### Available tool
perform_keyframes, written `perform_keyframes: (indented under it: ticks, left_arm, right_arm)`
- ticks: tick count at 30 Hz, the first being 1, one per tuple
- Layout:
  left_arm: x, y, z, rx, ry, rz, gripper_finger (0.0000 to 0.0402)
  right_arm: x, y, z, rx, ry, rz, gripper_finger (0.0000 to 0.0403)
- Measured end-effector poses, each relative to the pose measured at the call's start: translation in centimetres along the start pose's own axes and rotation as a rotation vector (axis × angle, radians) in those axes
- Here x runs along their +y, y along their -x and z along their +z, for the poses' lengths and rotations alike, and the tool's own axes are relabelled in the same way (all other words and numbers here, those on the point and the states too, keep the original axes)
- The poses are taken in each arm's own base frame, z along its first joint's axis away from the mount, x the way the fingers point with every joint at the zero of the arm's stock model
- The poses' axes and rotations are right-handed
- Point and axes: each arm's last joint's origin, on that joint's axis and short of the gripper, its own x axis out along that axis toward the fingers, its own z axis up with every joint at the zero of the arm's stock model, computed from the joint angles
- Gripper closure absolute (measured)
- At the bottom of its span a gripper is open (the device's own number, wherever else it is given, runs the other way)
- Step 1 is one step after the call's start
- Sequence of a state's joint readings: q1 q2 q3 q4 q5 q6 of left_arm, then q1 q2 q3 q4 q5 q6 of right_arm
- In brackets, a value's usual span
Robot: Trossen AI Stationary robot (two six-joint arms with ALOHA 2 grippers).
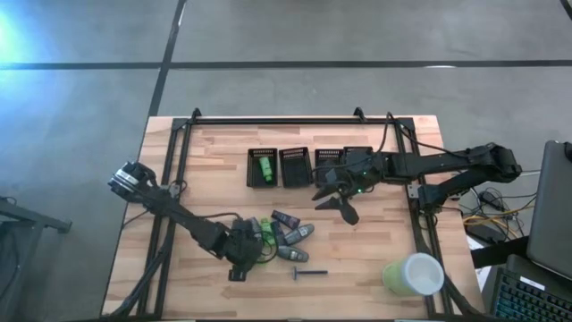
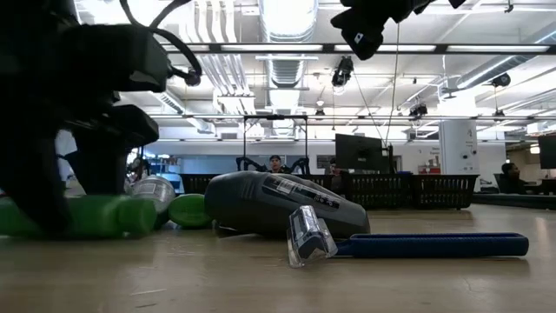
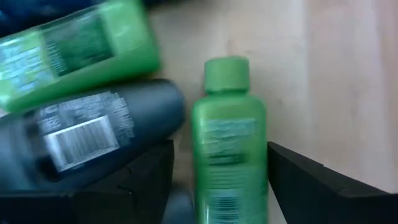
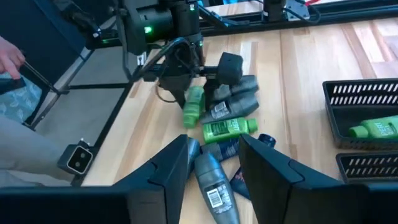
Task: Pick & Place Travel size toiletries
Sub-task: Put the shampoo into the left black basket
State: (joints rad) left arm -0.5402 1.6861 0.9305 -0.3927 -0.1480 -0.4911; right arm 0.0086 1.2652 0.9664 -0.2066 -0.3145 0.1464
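Note:
The toiletries lie in a loose heap (image 1: 286,237) near the table's middle front: green bottles, grey tapered tubes (image 4: 214,180) and a dark razor (image 1: 308,273) off to the near side. My left gripper (image 1: 243,259) is low at the heap's left end and open. Its fingers stand on either side of a green bottle (image 3: 230,149) lying flat on the wood, with a grey tube (image 3: 93,134) beside one finger. My right gripper (image 1: 338,204) hangs open above the table between the heap and the bins, holding nothing. Another green bottle (image 1: 264,166) lies in the leftmost bin. My left gripper (image 3: 221,186) comes down over the green bottle's body (image 3: 230,180) with its fingers lying across it, one finger (image 3: 311,180) close against the bottle's side. I cannot tell whether either finger touches it. The bottle lies flat on the table.
Four black mesh bins (image 1: 295,167) stand in a row at the table's far middle. A large pale green-white cup (image 1: 413,275) lies near the front right corner. A black frame (image 1: 179,143) runs along the far and side edges. Bare wood lies left of the bins.

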Motion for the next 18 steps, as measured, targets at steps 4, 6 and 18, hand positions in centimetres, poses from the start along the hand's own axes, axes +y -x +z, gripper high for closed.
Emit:
perform_keyframes:
  ticks: [4, 6, 18]
  left_arm:
    - [0.21, -0.34, -0.02, 0.007, 0.063, 0.014, 0.015]
    - [0.2, -0.36, -0.03, 0.008, 0.066, 0.016, 0.015]
    - [0.17, -0.76, -0.13, 0.024, 0.061, 0.009, 0.015]
  right_arm:
    - [-0.09, -0.1, -0.33, 0.01, -0.013, -0.002, 0.025]
    - [-0.11, -0.11, -0.35, 0.01, -0.02, -0.002, 0.0245]
    - [-0.5, 0.81, 0.34, -0.027, -0.01, -0.023, 0.0217]
